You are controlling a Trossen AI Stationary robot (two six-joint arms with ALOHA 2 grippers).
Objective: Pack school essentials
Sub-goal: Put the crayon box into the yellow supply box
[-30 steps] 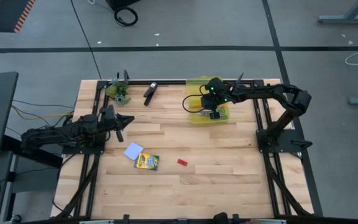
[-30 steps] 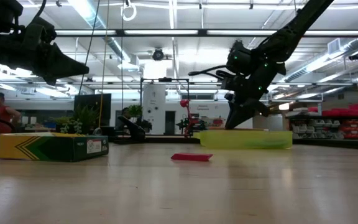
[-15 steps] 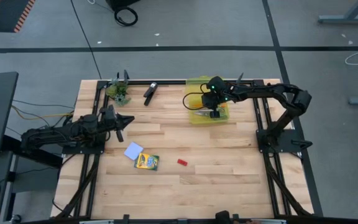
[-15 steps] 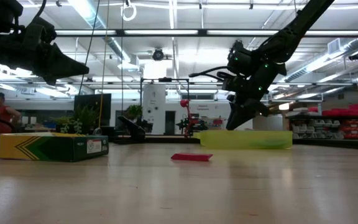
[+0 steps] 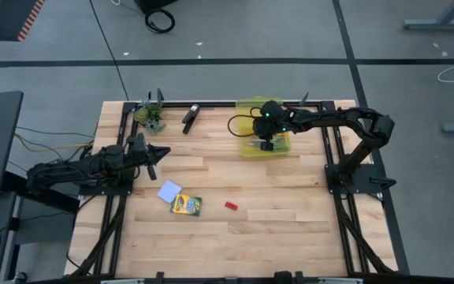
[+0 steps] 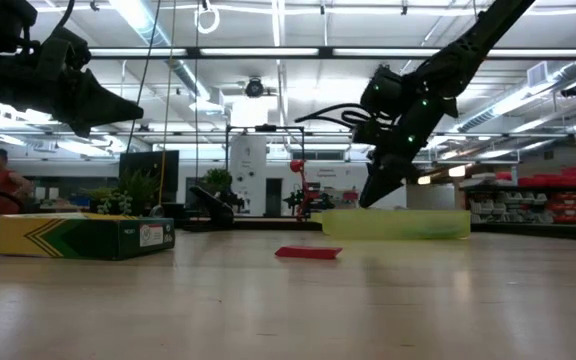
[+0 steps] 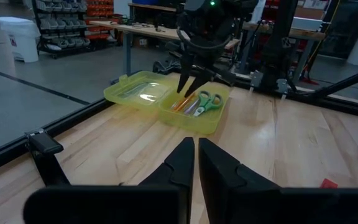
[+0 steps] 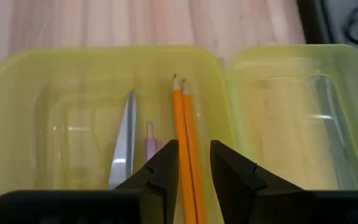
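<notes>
Right wrist view: right gripper (image 8: 188,163) fingers slightly parted, empty, just above orange pencils (image 8: 186,134) in yellow case (image 8: 17,93)

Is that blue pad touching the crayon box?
Cannot tell. In the high view the light-blue pad sits corner-to-corner against the crayon box; no gap or contact shows plainly.

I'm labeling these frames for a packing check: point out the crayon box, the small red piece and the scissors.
crayon box (image 5: 186,205): high view, middle of its top face.
red piece (image 5: 231,206): high view, its centre.
scissors (image 7: 208,101): left wrist view, on the green handles, inside the yellow case.
</notes>
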